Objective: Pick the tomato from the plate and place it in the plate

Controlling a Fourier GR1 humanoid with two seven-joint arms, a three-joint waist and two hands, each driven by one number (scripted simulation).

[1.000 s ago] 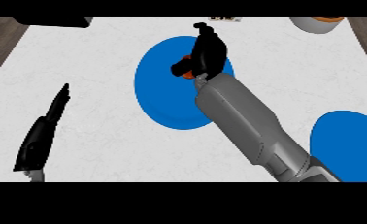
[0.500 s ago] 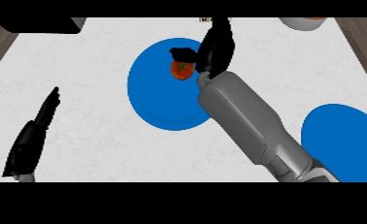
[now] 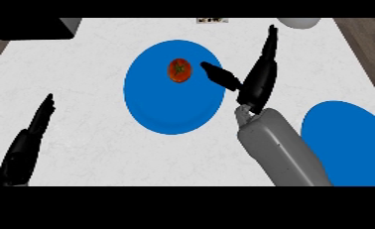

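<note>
So the small red tomato with the green stem [image 3: 179, 70] is sitting in the upper half of the big round blue plate [image 3: 157, 114] in the middle of the white worktop [image 3: 88, 54], out in plain sight. That's the change: half a second ago the black right hand [image 3: 258, 82] was draped right over it and you could only see a sliver of red between the fingers. Now that hand has slid off toward the worktop's right edge, fingers straight and spread, thumb [image 3: 219, 76] poking back toward the tomato but not touching it, with a clear gap of blue between them. Nothing is clamped on anything.

Black left hand [image 3: 29, 141] is parked near the worktop's left edge, fingers straight and relaxed, just resting.

There's a second blue plate [image 3: 344, 143] at the right edge, partly behind the grey right forearm [image 3: 282, 151], nothing visible on the part that shows.

My read: the hand opening and pulling off means the tomato isn't held right now. Could be a grasp that got let go and needs another try, or the tomato just got set down on this plate and the hand is backing away. Can't settle which plate counts as the target from this alone, so I wouldn't call it either way
</note>
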